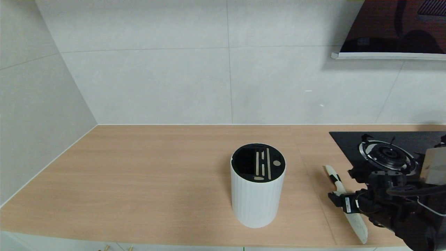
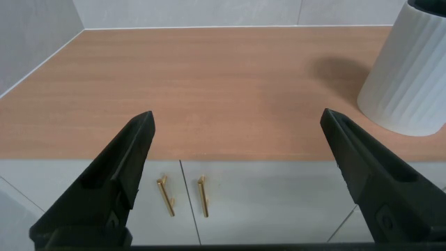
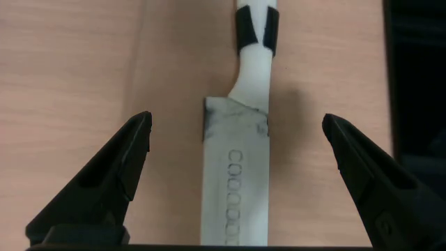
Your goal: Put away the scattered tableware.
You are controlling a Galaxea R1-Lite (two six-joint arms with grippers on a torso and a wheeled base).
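Observation:
A white ribbed knife holder [image 1: 258, 195] with a black slotted top stands upright in the middle of the wooden counter [image 1: 156, 174]; its side also appears in the left wrist view [image 2: 411, 77]. To its right a white knife [image 1: 356, 221] with black bands on its handle lies flat on the counter, blade toward the front edge. My right gripper [image 1: 345, 188] hovers open directly over the knife [image 3: 235, 160], one finger on each side of the blade near the handle, with nothing held [image 3: 237, 181]. My left gripper [image 2: 237, 181] hangs open and empty at the counter's front edge, left of the holder.
A black gas stove [image 1: 386, 153] with a burner lies at the right, close behind the knife. A range hood [image 1: 393, 28] hangs on the tiled wall above it. Cabinet doors with gold handles [image 2: 167, 195] sit below the counter's front edge.

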